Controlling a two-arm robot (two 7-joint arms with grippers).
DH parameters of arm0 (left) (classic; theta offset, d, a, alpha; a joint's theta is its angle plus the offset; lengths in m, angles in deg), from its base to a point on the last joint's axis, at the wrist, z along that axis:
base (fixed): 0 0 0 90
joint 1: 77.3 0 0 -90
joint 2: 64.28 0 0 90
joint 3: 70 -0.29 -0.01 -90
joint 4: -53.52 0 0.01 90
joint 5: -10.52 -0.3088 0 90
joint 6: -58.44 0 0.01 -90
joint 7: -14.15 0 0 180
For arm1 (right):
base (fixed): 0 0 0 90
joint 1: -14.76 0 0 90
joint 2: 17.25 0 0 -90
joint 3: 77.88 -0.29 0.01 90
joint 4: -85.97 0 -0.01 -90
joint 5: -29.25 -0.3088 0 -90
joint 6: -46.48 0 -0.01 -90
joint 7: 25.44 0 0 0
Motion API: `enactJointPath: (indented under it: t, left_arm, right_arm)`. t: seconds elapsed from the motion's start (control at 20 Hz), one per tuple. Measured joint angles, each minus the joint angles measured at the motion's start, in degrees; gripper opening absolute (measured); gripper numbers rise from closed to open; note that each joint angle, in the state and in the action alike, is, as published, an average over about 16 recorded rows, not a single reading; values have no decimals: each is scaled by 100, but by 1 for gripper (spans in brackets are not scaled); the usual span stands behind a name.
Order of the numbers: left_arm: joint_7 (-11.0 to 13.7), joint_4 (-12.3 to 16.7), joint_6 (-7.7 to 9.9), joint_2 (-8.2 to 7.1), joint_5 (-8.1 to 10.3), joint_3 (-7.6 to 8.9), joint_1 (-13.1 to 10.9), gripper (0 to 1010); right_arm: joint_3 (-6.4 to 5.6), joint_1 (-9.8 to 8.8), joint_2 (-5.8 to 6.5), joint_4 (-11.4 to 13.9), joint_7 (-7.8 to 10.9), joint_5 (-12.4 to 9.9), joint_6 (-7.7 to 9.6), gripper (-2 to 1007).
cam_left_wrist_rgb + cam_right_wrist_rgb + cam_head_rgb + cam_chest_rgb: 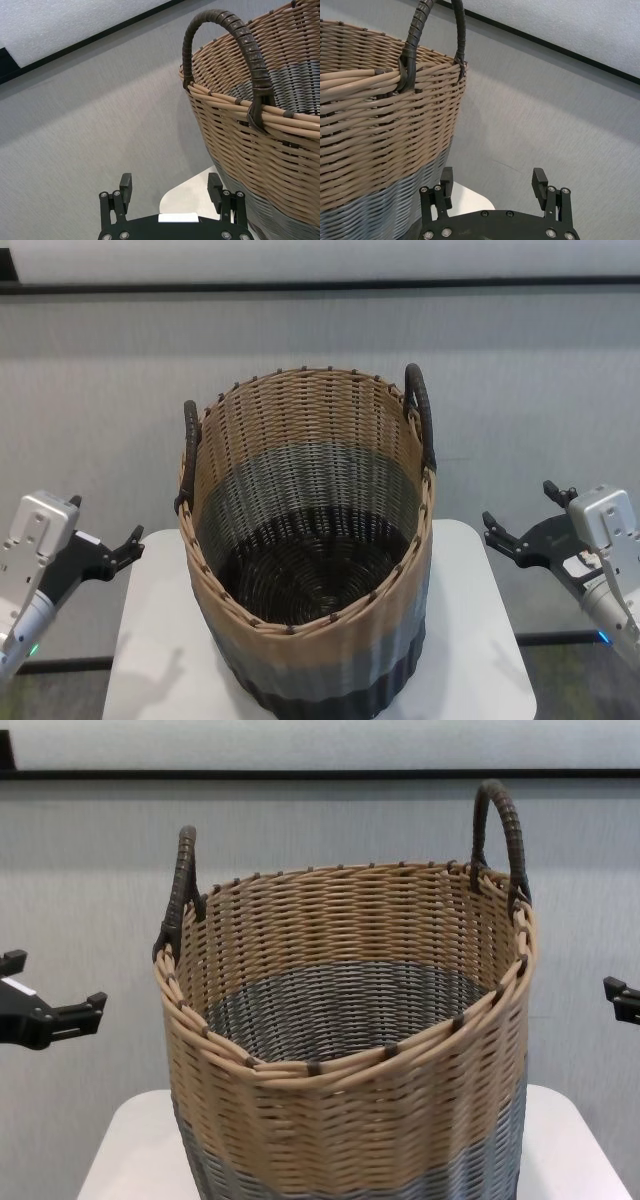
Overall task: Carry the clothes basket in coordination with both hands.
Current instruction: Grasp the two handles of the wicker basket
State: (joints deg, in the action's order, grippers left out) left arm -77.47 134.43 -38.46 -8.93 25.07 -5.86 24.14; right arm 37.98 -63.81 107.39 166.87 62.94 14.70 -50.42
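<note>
the clothes basket [305, 550] stood upright on a small white table [478, 640], covering most of the top and leaving bare strips along the table's left and right edges. its wall was woven in three bands: tan at the rim, grey below, dark brown at the base. the inside showed the same bands and held nothing visible. two dark brown wrapped loop handles rose from the rim: the left handle [188, 455] on the robot's left side, the right handle [421, 415] on the robot's right side and toward the far edge of the table.

the left gripper [128, 545] hung off the left edge of the table, beside the basket wall and below the left handle, apart from both. its two black fingers [125, 186] stood wide apart with nothing between them; in the left wrist view the basket wall lay just beyond one fingertip, not touching.

the right gripper [525, 520] hung off the right edge of the table, level with the basket's middle band and well apart from the wall. its fingers [539, 181] were likewise spread fully, holding nothing, pointing toward the basket.

behind the table a grey wall [100, 390] carried a black strip [320, 285] under a white panel.
</note>
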Motion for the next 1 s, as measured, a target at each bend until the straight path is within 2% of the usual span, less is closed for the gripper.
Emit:
enactJointPath:
  t: [1.0]
  left_arm:
    - [0,0,0,0,0,0,0,1002]
  right_arm:
    - [0,0,0,0,0,0,0,1005]
